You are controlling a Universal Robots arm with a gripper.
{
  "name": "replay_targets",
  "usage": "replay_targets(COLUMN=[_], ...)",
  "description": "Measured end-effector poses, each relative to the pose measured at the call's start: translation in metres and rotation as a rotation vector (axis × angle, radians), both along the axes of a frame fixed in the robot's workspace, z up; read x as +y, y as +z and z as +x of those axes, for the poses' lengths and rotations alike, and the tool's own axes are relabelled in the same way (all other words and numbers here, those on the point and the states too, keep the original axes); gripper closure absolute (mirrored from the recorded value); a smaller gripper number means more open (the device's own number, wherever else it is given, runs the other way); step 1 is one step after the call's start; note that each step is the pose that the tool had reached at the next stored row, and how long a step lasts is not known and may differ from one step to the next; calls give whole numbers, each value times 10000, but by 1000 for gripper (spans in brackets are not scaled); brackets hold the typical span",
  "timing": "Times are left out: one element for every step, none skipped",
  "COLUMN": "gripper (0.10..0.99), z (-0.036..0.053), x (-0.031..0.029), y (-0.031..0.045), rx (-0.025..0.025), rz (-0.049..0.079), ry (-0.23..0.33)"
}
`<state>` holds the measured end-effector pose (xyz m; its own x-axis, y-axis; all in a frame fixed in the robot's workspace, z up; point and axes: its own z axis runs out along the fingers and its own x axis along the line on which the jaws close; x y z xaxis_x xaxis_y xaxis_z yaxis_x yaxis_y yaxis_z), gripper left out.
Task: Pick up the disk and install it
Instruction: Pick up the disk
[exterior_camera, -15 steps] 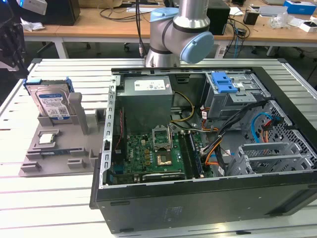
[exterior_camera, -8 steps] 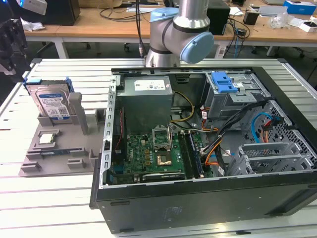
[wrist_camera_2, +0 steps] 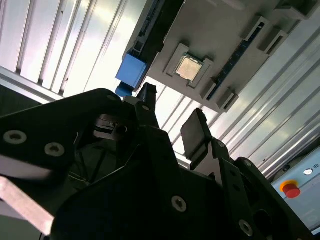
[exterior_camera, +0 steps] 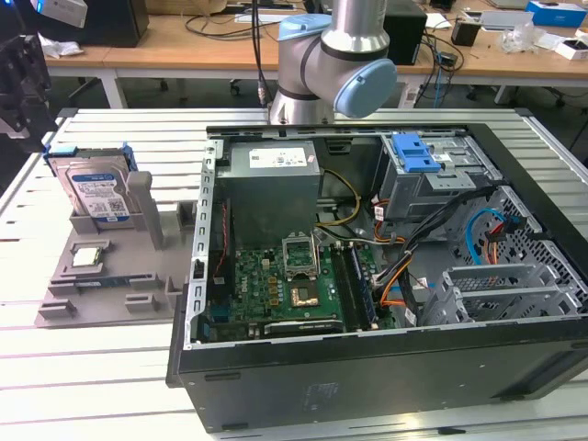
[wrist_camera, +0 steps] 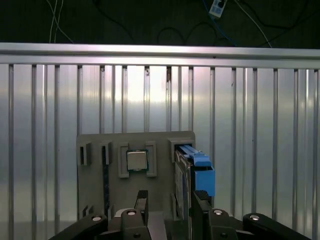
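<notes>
The disk point(exterior_camera: 95, 195) is a silver drive with a blue-and-white label in a blue carrier. It stands on edge in a slot of the grey holder point(exterior_camera: 110, 285), at the exterior view's left. In the first wrist view the disk point(wrist_camera: 196, 172) shows edge-on, with its blue carrier toward the camera. My gripper point(wrist_camera: 171, 200) is open above the holder with nothing between its black fingers point(wrist_camera: 142, 199), one of which is close beside the disk's edge. In the second wrist view the gripper point(wrist_camera_2: 172, 117) is also open, and the blue carrier corner point(wrist_camera_2: 131, 70) lies beyond the fingertips.
A small square processor chip point(wrist_camera: 136, 161) lies in a pocket of the holder beside the disk. The open computer case point(exterior_camera: 367, 367) fills the exterior view's right, with a motherboard point(exterior_camera: 285, 289) and a blue latch point(exterior_camera: 418, 152) on the drive bay. A red button point(wrist_camera_2: 290, 189) sits near the table edge.
</notes>
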<state>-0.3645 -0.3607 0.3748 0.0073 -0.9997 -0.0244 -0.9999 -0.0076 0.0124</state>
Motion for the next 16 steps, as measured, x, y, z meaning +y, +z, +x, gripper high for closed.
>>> replay_targets(gripper=[608, 608, 608, 608, 608, 608, 608, 608, 608, 608, 608, 608, 608, 608, 608, 608], z=[0, -1, -1, -1, -1, -1, -1, -1, -1, -1, -1, -1, -1, -1, -1, -1], x=[18, 36, 50, 62, 78, 90, 104, 117, 129, 147, 165, 175, 187, 194, 202, 212], y=[1, 1, 1, 1, 1, 1, 1, 1, 0, 0, 0, 0, 0, 0, -1, -1], rx=[2, 2, 2, 2, 2, 3, 3, 2, 1, 2, 2, 1, 2, 2, 1, 3], rz=[-1, -1, -1, -1, -1, -1, -1, -1, -1, -1, -1, -1, -1, -1, -1, -1], ry=[0, -1, -1, -1, -1, -1, -1, -2, -1, -1, -1, -1, -1, -1, 0, -1])
